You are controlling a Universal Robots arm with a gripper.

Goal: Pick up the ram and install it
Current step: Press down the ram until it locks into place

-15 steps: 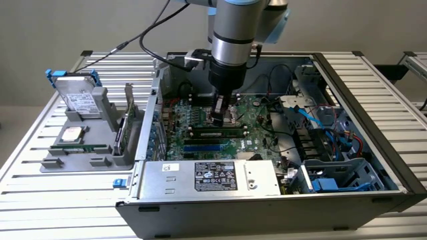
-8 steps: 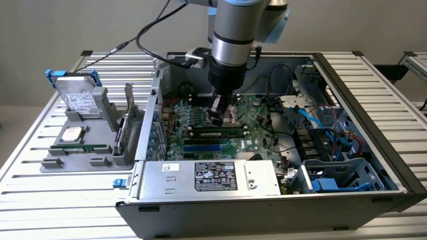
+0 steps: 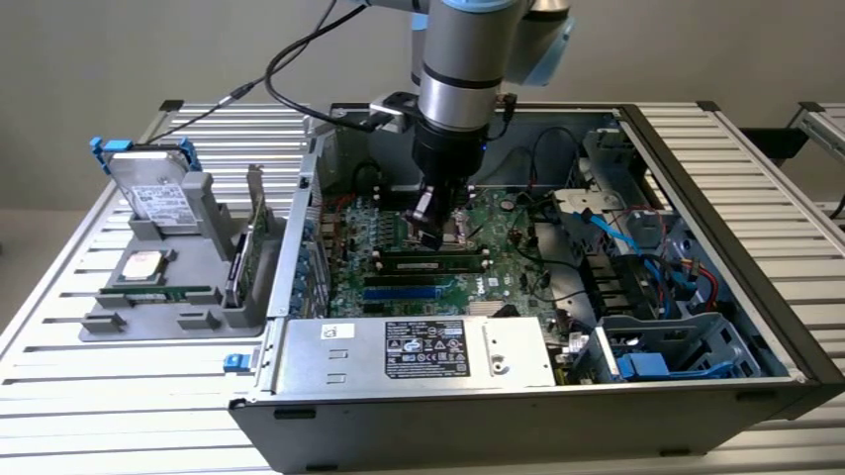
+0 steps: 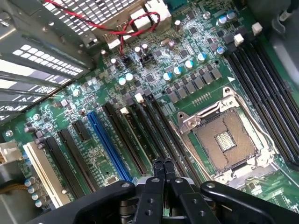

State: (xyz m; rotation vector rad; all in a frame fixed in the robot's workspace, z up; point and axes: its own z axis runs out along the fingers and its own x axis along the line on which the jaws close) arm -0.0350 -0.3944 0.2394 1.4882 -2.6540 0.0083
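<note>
Presently, the tool (image 3: 440,220) hangs inside the open computer case (image 3: 739,327), directly above the green motherboard (image 3: 396,282). In the wrist view the tool (image 4: 163,164) has its two black fingers (image 4: 159,169) pressed together with nothing visible between them.

The ram (image 3: 425,263) lies seated in a black slot on the motherboard, just below the tool tips in the exterior view; whether the tips touch it cannot be told. It reads as a long dark strip with a green edge, running across the motherboard. In the wrist view the closed fingertips sit over the row of long black slots (image 4: 140,135) beside the blue slot (image 4: 107,142); the ram itself cannot be made out there.

The open processor socket (image 4: 226,142), with its metal frame raised, lies on the motherboard just beside those slots. A second bank of black slots (image 4: 266,79) lies on the far side of the socket.

Outside the case, toward the exterior view's left, a grey holder (image 3: 172,287) rests on the slatted desk (image 3: 79,396). It carries a silver hard drive (image 3: 158,198) with blue rails, standing upright, and a square silver processor chip (image 3: 142,265) nearer the case's front edge.

The silver power supply (image 3: 416,351) with its label occupies the case's near edge.
</note>
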